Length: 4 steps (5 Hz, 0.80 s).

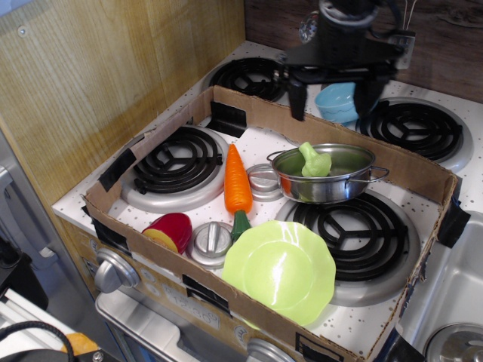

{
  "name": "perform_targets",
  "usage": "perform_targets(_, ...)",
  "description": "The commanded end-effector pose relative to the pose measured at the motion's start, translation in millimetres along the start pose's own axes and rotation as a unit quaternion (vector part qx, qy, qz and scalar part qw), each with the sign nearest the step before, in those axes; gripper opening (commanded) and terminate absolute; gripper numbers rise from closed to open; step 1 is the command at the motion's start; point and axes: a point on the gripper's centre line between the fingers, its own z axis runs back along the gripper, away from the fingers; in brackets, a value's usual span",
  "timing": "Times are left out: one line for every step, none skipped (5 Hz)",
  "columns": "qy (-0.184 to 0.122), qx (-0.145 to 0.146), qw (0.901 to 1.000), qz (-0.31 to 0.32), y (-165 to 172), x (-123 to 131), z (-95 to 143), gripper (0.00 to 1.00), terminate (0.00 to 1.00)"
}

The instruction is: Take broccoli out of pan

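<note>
The pale-green toy broccoli (313,161) sits in the shiny steel pan (329,183), leaning at its left side. The pan stands just behind the front right burner inside the cardboard box. My black gripper (334,99) hangs open and empty above and behind the pan, over the box's back wall. Its two fingers (297,98) point down, spread wide, well above the broccoli and not touching anything.
A cardboard box wall (355,139) rings the stove top. An orange carrot (236,181) lies left of the pan. A lime-green plate (280,269) sits in front. A red-yellow toy (170,231) is at front left. A light-blue bowl (338,102) stands behind the gripper.
</note>
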Motion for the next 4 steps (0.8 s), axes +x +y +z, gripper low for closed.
perform_targets(-0.028, 0.002, 0.9996, -0.003, -5, 9, 4, 1.0, 0.0)
perform_targets(-0.024, -0.01, 0.9997, -0.001, -6, 8, -11, 1.0, 0.0)
perform_targets(-0.019, -0.018, 0.9997, 0.005, -7, 2, -24, 1.0, 0.0)
perform_targets(-0.014, -0.03, 0.9994, 0.006, -7, 1, -36, 1.0, 0.0)
